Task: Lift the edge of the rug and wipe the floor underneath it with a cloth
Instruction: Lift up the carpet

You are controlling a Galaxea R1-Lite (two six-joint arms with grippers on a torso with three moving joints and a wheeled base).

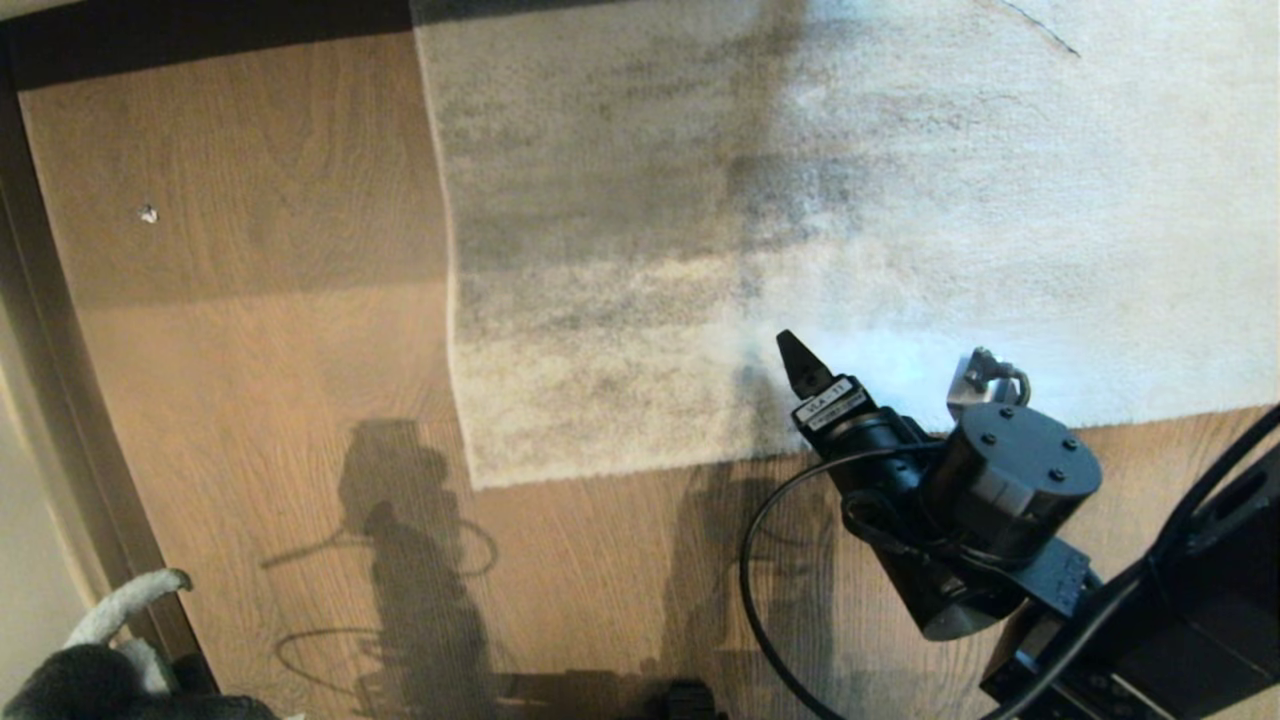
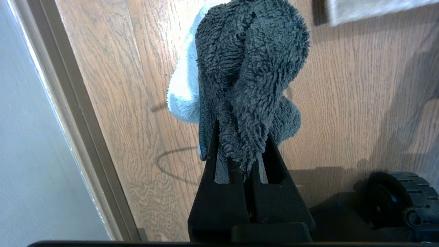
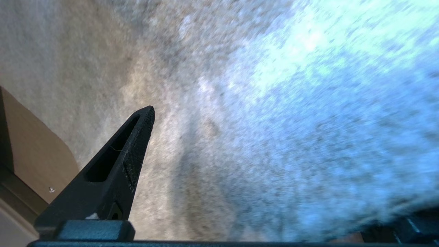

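Observation:
The grey mottled rug (image 1: 800,180) lies flat on the brown wood-plank floor (image 1: 250,400), its near edge running across the middle of the head view. My right gripper (image 1: 880,395) hovers over that near edge, open. One black finger (image 3: 137,137) shows above the pile (image 3: 240,85); the other is mostly hidden. At the lower left my left gripper (image 2: 240,137) is shut on the dark fuzzy cloth (image 2: 250,68), whose white part hangs to one side. The cloth (image 1: 90,670) stays well away from the rug, a corner of which shows in the left wrist view (image 2: 370,10).
A dark skirting strip and pale wall (image 1: 40,400) bound the floor on the left. A small white speck (image 1: 148,213) lies on the planks. A black base wheel (image 2: 401,199) sits close to the left gripper. A black cable (image 1: 760,560) loops off the right arm.

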